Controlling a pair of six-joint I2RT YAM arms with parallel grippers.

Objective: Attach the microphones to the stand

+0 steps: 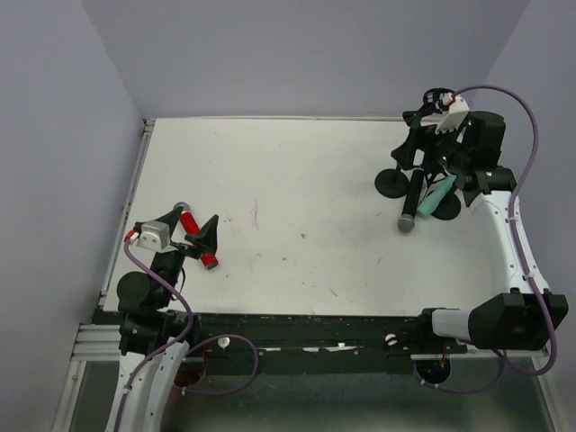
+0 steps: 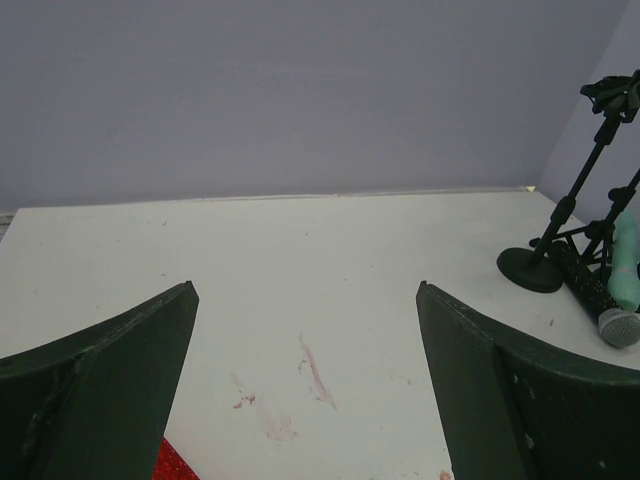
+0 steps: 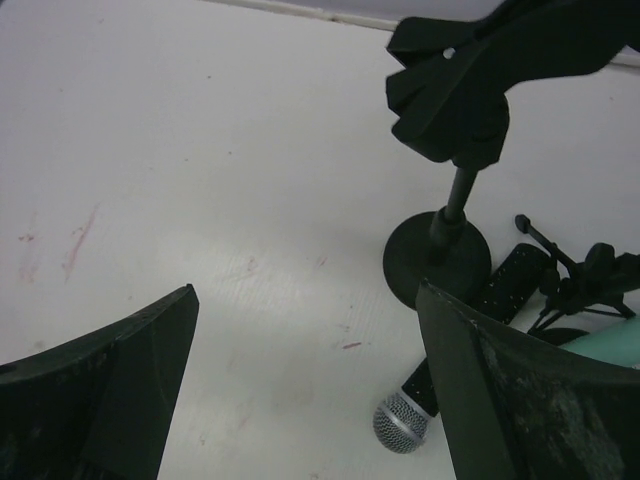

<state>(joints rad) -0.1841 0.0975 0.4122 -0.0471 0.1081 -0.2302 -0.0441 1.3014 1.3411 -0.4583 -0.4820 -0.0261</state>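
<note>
The red microphone with its grey mesh head lies at the table's left. My left gripper hangs open over it, one finger on each side. In the left wrist view only a red sliver shows beside the left finger, between the open fingers of the left gripper. The black stand rises at the far right, its clip empty. The black microphone and the mint-green one lie at its base. My right gripper is open above the table, left of the black microphone.
A second small black stand sits just right of the first, partly over the mint-green microphone. Grey walls close in the white table at the back and sides. Faint pink smears mark the tabletop.
</note>
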